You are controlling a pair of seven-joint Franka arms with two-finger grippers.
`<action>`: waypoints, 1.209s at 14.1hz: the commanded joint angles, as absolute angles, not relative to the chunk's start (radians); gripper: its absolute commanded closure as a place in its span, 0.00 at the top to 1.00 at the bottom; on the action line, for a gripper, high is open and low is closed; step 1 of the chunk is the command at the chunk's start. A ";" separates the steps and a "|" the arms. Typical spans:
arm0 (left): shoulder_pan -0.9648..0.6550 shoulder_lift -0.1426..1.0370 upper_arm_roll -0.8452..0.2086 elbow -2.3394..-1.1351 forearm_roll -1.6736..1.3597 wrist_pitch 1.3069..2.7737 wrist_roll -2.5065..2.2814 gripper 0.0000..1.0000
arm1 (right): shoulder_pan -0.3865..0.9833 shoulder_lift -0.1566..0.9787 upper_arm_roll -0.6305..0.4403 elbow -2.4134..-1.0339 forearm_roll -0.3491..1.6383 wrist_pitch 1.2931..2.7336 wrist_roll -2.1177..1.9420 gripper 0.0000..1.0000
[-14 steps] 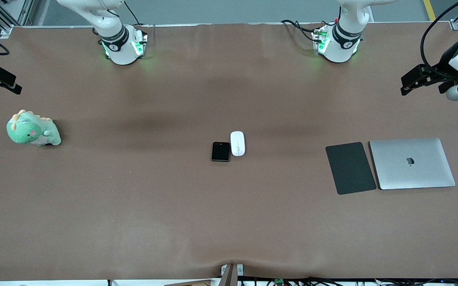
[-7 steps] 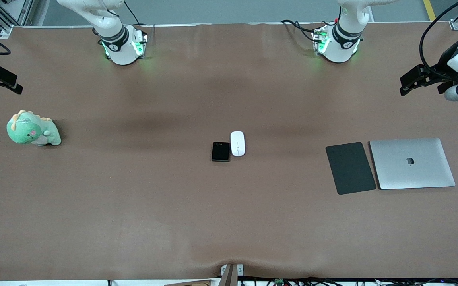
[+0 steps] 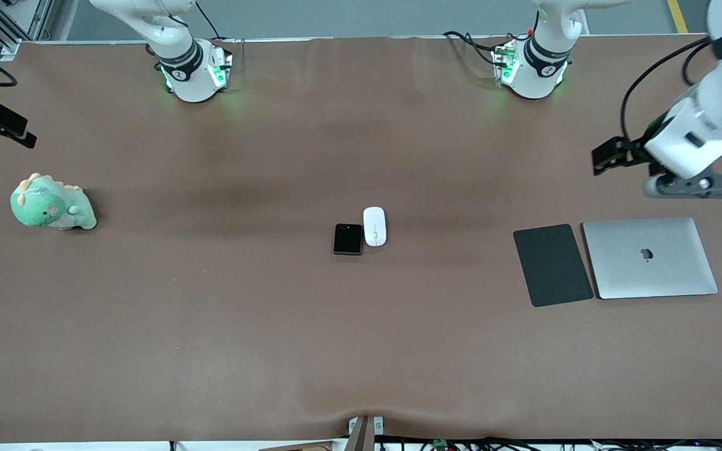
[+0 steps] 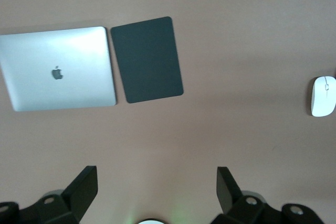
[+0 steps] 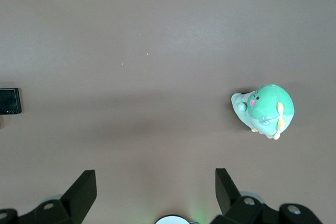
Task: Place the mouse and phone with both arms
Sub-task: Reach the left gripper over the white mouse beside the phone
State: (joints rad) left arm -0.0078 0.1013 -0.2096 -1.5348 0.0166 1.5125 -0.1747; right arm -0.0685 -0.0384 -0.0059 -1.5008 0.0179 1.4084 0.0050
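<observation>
The white mouse [image 3: 375,226] and the black folded phone [image 3: 348,238] lie side by side at the middle of the table, the phone toward the right arm's end. The mouse also shows in the left wrist view [image 4: 323,96], and the phone in the right wrist view [image 5: 10,101]. My left gripper [image 3: 608,156] is open and empty, up over bare table at the left arm's end; it also shows in its wrist view [image 4: 156,187]. My right gripper [image 3: 7,128] is open and empty, over the right arm's end; it also shows in its wrist view [image 5: 156,187].
A matte black pad [image 3: 553,265] and a closed silver laptop [image 3: 649,257] lie side by side toward the left arm's end. A green plush dinosaur [image 3: 51,203] sits toward the right arm's end. The table has a smooth brown top.
My left arm has moved slightly and is still at the table's end, over the table near the laptop. My right gripper, the mouse and the phone have not moved.
</observation>
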 commanded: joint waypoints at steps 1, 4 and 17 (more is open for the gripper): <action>-0.089 0.172 -0.215 -1.520 0.000 1.552 -0.285 1.00 | -0.081 -0.037 0.006 -1.485 0.020 1.394 0.014 1.00; -0.185 0.268 -0.215 -1.522 0.002 1.637 -0.392 1.00 | -0.083 -0.037 0.006 -1.483 0.020 1.396 0.014 1.00; -0.503 0.627 -0.212 -1.529 0.015 2.103 -0.851 0.99 | -0.077 -0.034 0.006 -1.485 0.020 1.396 0.014 1.00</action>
